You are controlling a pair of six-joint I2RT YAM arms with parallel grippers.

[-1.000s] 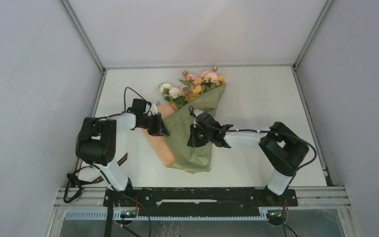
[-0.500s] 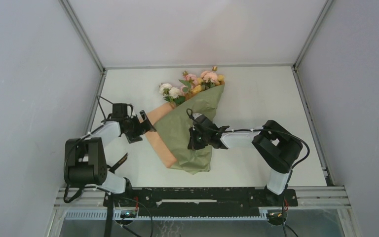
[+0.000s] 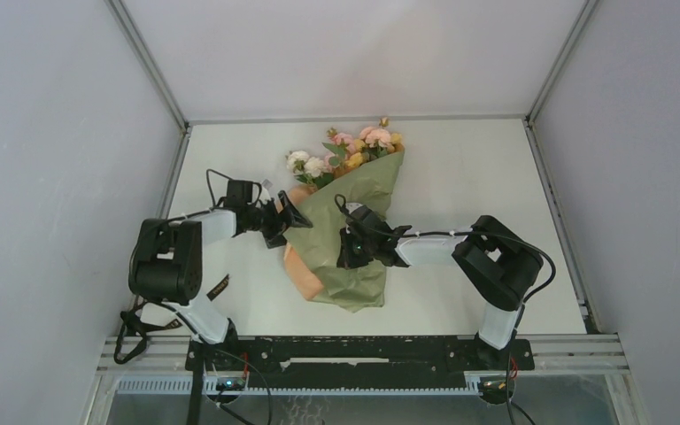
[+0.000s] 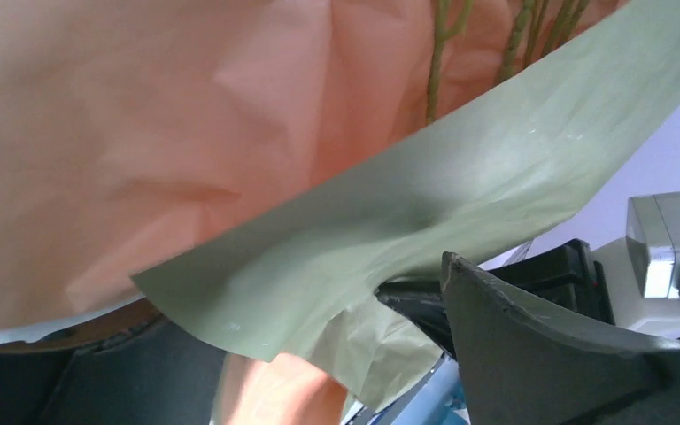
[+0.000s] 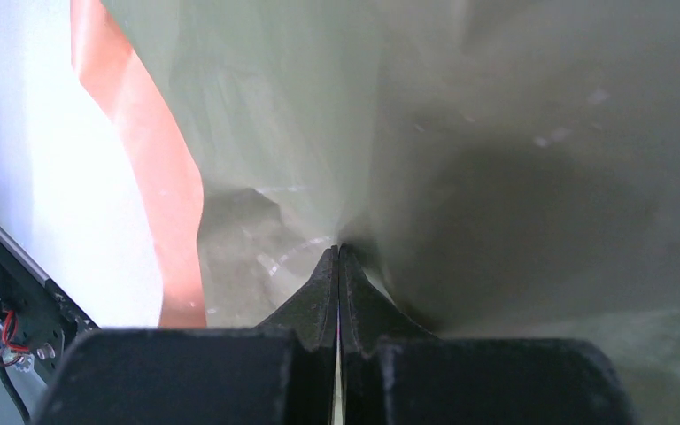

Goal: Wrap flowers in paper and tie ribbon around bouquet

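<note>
The bouquet lies slantwise mid-table: pink, yellow and whitish flowers (image 3: 345,149) stick out of the olive-green paper (image 3: 347,221), with its tan-orange face (image 3: 304,270) showing along the left. My left gripper (image 3: 289,216) is open at the paper's left edge; in the left wrist view its jaws stand wide around the olive flap (image 4: 381,239), with the orange face (image 4: 142,133) and green stalks (image 4: 441,53) behind. My right gripper (image 3: 346,249) is shut, its fingertips (image 5: 332,266) pressed onto the olive paper (image 5: 496,133). A narrow dark ribbon (image 3: 219,288) lies by the left arm's base.
Grey walls close in the white table (image 3: 460,168) on three sides. A black rail (image 3: 354,350) with cables runs along the near edge. The right arm's elbow (image 3: 500,266) rests at the right of the bouquet.
My left gripper let go and opened, drew away to the left, then came back to the paper's left edge. The orange strip now shows narrower. The right gripper stayed shut in place.
</note>
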